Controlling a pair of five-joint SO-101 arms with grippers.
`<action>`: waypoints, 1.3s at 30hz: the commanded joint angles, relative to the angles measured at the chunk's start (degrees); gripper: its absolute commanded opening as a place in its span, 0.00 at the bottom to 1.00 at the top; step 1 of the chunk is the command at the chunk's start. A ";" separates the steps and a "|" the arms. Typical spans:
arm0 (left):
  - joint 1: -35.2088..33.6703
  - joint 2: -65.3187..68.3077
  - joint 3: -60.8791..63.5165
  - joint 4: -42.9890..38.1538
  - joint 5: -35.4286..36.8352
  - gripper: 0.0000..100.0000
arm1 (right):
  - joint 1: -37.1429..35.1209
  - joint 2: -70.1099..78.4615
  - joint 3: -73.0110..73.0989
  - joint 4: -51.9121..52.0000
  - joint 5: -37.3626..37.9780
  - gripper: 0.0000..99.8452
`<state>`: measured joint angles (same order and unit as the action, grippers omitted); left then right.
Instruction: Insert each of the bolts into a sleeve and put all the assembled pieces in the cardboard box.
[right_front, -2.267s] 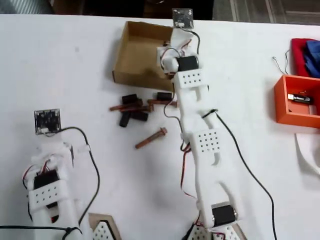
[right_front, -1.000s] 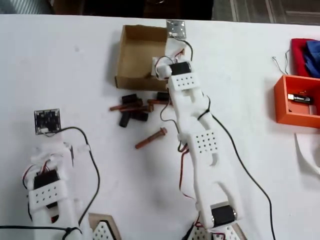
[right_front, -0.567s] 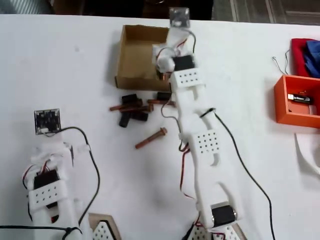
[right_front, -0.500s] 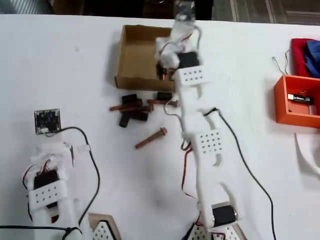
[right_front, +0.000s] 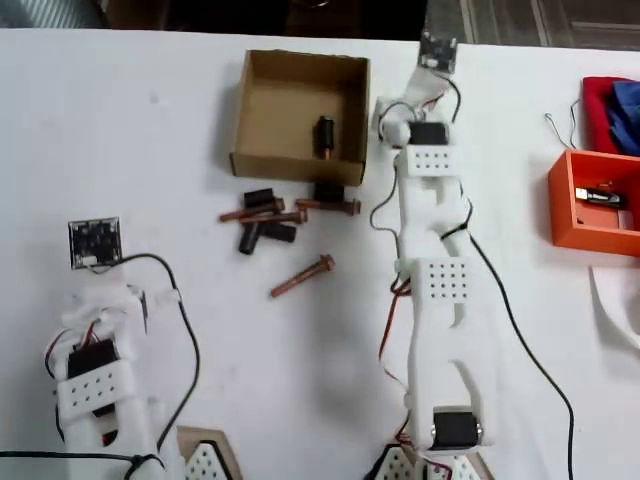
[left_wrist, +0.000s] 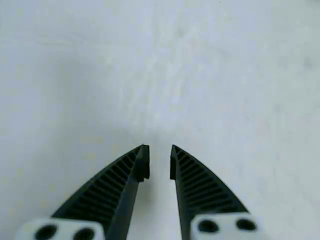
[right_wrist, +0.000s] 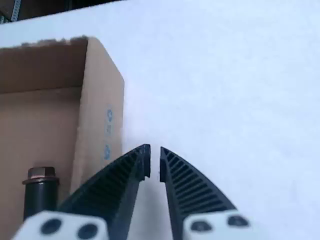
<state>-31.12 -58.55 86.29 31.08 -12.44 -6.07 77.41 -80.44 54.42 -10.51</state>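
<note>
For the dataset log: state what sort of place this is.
Probably a robotics lab or hobby workbench: two white robot arms on a white table, loose bolts and black sleeves beside a cardboard box, an orange bin at the edge.

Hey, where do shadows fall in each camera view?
High view: faint soft shadow on the table beside the right arm. Left wrist view: dim patch ahead of the left gripper. Right wrist view: the box inside darker than its outer wall.

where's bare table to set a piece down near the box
Free: the wide stretch left of the cardboard box, beyond the left arm; also below the lone bolt, between that arm and the right arm. Crowded: the loose bolts and sleeves by the box's near wall.
</note>
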 joint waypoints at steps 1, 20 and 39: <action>0.53 -0.26 -0.31 -1.14 -0.62 0.10 | -2.59 0.66 -0.35 -2.59 2.20 0.02; 0.53 -0.26 -0.22 -1.14 -0.62 0.10 | -5.23 1.01 -0.35 -5.58 3.52 0.02; 0.53 -0.26 -0.22 -1.14 -0.62 0.10 | -3.65 -8.40 -10.73 2.77 3.52 0.02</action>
<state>-31.12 -58.55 86.29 31.08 -12.44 -7.91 76.09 -87.30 54.59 -7.34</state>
